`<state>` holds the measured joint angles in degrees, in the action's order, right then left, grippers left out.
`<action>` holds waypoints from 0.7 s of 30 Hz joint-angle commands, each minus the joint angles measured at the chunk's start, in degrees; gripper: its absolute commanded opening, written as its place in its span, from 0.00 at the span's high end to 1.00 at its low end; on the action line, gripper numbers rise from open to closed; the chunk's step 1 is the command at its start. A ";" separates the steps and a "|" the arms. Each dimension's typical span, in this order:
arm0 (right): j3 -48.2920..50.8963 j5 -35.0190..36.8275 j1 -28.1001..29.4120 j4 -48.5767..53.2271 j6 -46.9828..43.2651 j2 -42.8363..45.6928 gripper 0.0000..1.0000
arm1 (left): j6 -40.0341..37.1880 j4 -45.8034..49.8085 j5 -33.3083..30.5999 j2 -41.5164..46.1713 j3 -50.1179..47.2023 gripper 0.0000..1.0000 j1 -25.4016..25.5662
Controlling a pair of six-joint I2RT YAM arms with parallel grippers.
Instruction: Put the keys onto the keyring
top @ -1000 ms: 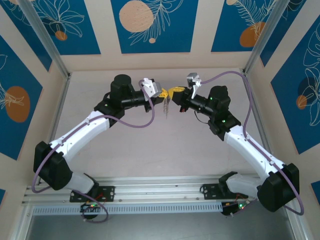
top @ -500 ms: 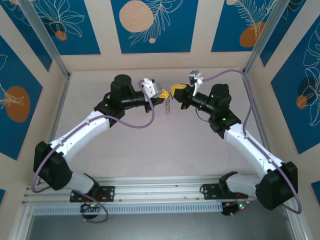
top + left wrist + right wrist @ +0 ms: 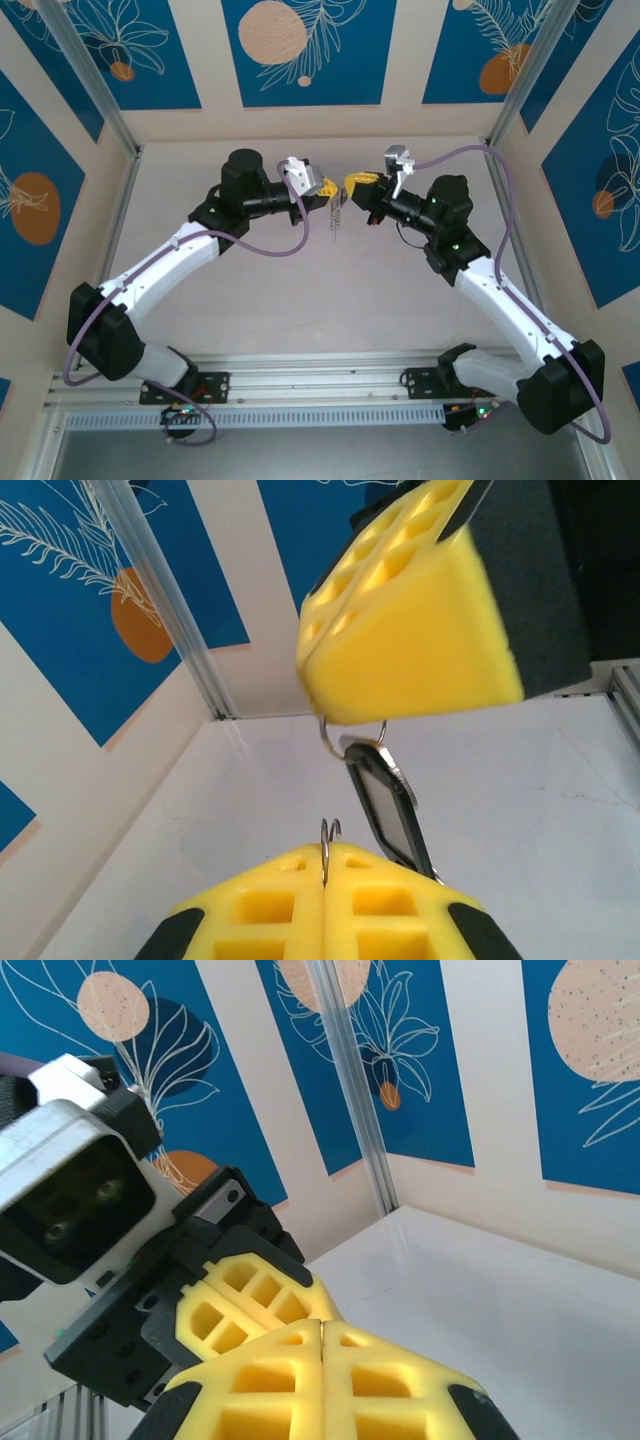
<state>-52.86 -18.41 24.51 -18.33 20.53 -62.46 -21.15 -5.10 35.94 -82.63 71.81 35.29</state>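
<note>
The table [image 3: 330, 300] is a flat, pale grey-white top, closed in on three sides by cream walls [image 3: 400, 120] with blue panels. A few fine hairline marks cross its surface. Along its near edge runs a silver metal rail [image 3: 320, 372]. The left arm's black base [image 3: 190, 385] and the right arm's black base [image 3: 450, 378] sit on that rail.

White table [image 3: 300, 300]; blue floral wall panels [image 3: 340, 60]; aluminium rail [image 3: 320, 372].

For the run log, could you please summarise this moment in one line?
left gripper: shut on wire ring | right gripper: shut, keyring hanging from it
</note>
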 commanded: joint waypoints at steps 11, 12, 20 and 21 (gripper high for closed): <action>0.08 -1.54 0.80 0.14 0.76 -1.80 1.00 | -0.08 -1.94 1.32 0.54 0.81 1.00 0.72; -0.09 -1.55 0.80 0.05 0.74 -2.05 1.00 | -0.05 -1.93 1.41 0.55 0.83 1.00 0.75; -1.02 -1.67 0.80 -0.56 0.56 -4.06 1.00 | -0.18 -2.02 1.66 0.72 0.79 1.00 0.70; -1.14 -1.52 0.80 -0.57 0.49 -4.24 1.00 | -0.15 -2.02 1.68 0.80 0.77 1.00 0.74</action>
<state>-52.90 -19.94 25.02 -18.74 20.95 -65.78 -21.15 -5.02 35.66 -82.63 71.83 35.27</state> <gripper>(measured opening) 0.044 0.038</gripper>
